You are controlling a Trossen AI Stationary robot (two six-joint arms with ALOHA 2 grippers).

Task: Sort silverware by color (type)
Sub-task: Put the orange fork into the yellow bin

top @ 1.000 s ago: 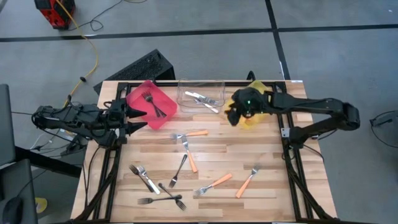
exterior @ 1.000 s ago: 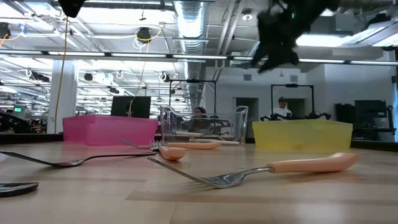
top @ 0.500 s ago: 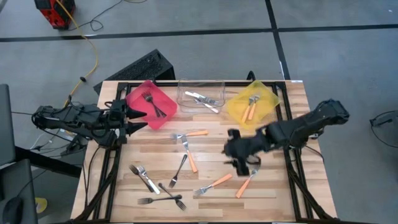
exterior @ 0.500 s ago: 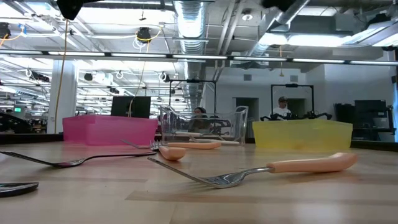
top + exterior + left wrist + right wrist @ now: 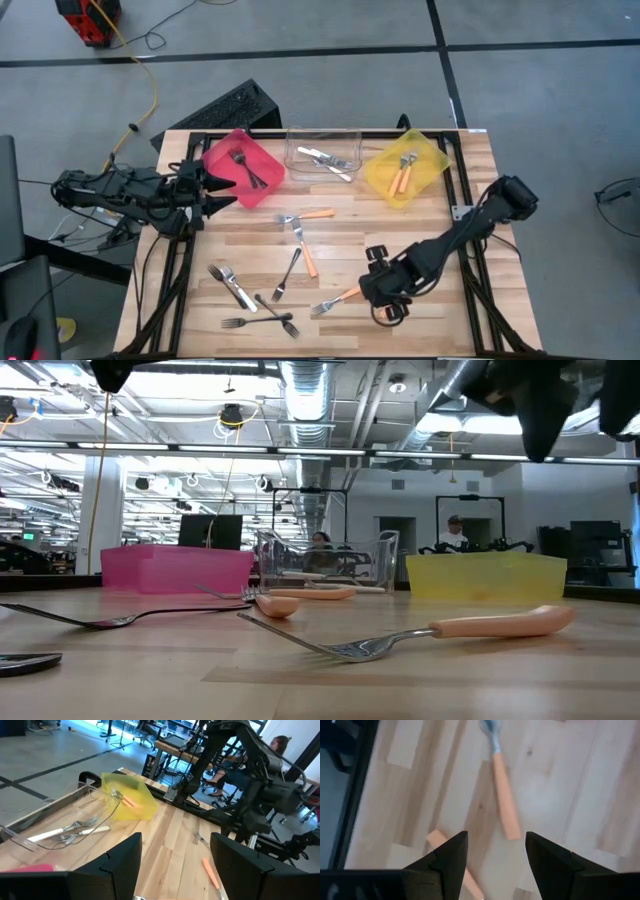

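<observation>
right claw (image 5: 492,855) hovering with fingers apart over an orange-handled fork (image 5: 503,795); best straddling the handle squarely; left claw (image 5: 175,855) waiting, fingers apart

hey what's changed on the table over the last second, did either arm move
The right gripper swung from over the yellow bin down to the near right of the table, fingers open above the orange-handled forks there. It holds nothing, and two such forks now show in the yellow bin. The left gripper stayed beside the red bin, and the loose forks lie where they were.
</observation>
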